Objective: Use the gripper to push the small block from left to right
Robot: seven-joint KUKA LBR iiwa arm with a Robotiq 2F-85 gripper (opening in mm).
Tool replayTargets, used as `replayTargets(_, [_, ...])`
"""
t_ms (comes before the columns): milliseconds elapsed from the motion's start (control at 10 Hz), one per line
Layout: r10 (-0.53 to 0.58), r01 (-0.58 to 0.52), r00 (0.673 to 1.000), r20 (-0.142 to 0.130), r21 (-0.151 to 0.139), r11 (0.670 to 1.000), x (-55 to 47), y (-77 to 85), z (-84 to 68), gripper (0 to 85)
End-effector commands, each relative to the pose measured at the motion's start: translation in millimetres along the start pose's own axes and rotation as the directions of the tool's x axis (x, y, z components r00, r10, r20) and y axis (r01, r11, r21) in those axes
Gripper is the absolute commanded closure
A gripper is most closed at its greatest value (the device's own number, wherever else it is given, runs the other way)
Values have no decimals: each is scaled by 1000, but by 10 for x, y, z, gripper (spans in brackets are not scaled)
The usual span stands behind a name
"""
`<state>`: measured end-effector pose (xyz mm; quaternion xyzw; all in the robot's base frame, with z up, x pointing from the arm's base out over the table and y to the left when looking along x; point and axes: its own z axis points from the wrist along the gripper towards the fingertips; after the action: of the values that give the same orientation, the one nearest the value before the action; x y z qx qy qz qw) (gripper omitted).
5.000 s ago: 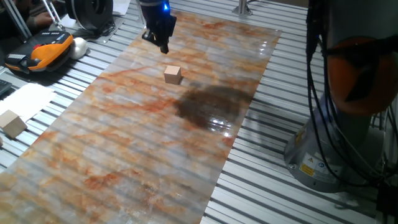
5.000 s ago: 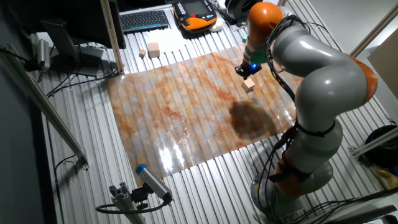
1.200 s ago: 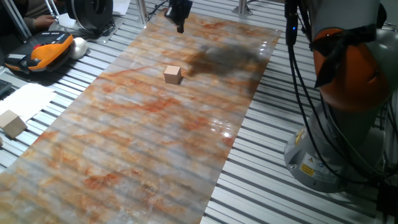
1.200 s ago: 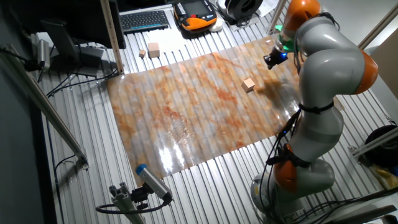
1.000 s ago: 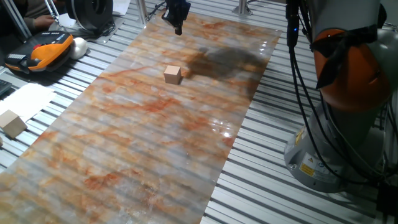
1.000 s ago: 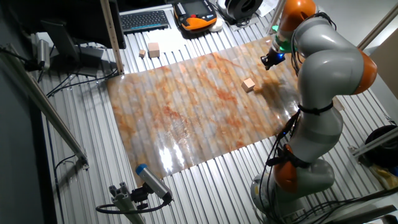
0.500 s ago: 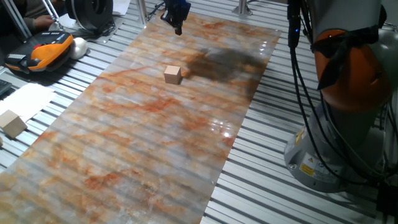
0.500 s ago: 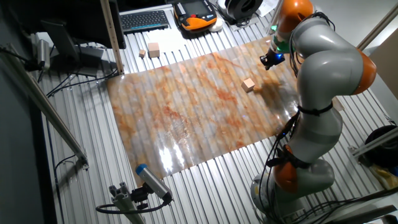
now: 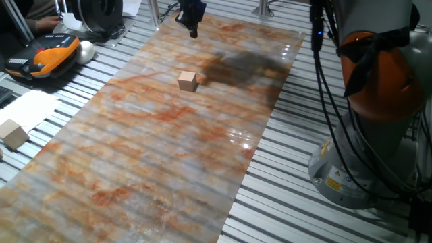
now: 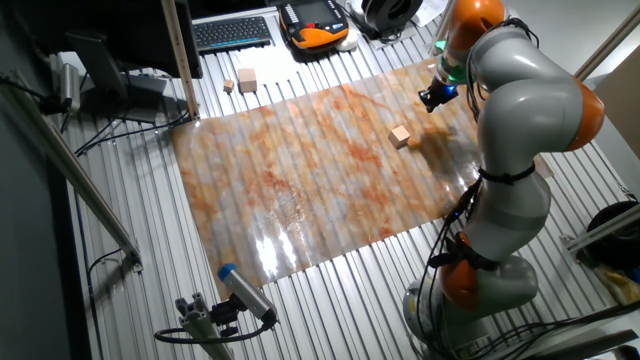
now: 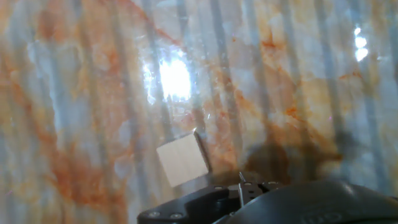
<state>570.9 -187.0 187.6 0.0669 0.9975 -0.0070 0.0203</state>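
Observation:
The small block (image 9: 187, 82) is a tan wooden cube on the marbled orange-and-grey mat (image 9: 148, 155). It also shows in the other fixed view (image 10: 400, 136) and in the hand view (image 11: 183, 160). The dark gripper (image 9: 192, 17) hovers above the far end of the mat, well apart from the block; its blue light and green ring show in the other fixed view (image 10: 432, 97). Its fingers look closed together into one dark tip and hold nothing. In the hand view only the gripper's dark underside (image 11: 241, 186) shows at the bottom edge.
A larger pale wooden block (image 9: 13, 133) lies off the mat on the slatted table, also seen in the other fixed view (image 10: 247, 80). An orange-and-black device (image 9: 47, 54) and a keyboard (image 10: 232, 32) lie beyond the mat. The robot's base (image 9: 378, 101) stands beside the mat.
Since five seconds ago the gripper has moved across from high above the mat to the far end of the mat. Over the last second it barely moves. The block has not moved.

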Motion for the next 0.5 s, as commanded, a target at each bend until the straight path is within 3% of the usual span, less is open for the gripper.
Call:
replayTargets(0, [1,-1,1000,10,10,1000,-2,2,-2,850])
replayTargets(100, [18,-18,1000,13,0,1000,-2,2,-2,850])
replayTargets(200, [18,-18,1000,20,12,1000,-2,2,-2,850])
replayTargets(400, [18,-18,1000,4,-5,1000,-2,2,-2,850])
